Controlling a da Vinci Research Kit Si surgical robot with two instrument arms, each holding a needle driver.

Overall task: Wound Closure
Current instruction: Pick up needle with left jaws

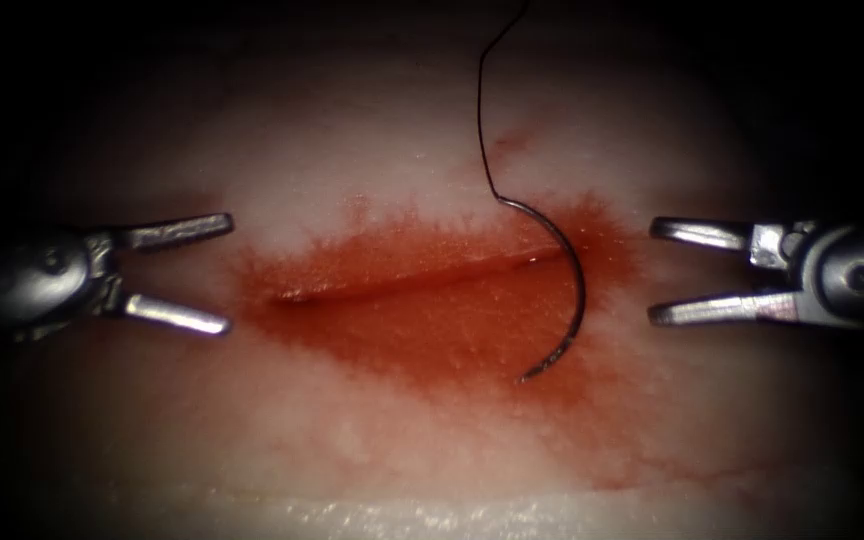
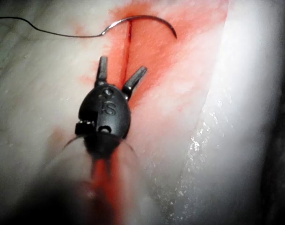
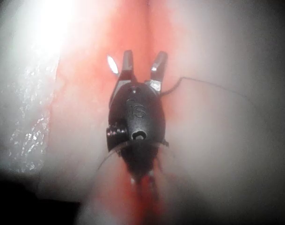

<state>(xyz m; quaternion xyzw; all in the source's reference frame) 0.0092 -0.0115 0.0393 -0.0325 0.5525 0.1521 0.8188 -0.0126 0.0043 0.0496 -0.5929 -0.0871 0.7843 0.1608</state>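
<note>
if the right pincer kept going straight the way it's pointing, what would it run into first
Probably the needle, lying free across the right end of the cut. The right pincer is open, holds nothing and points left at its curve; its height above the tissue is unclear.

Red fluid (image 1: 432, 330): stains the middle of the tissue (image 1: 252, 440), thinning to faint streaks toward its edges.
Dark surround (image 2: 281, 187): lies just beyond the tissue's glistening edge.

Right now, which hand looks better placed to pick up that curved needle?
Probably the right hand. The needle lies free on the tissue across the right end of the cut, nearer that hand. The left hand is beyond the cut's far end. Both are open, holding nothing.
</note>
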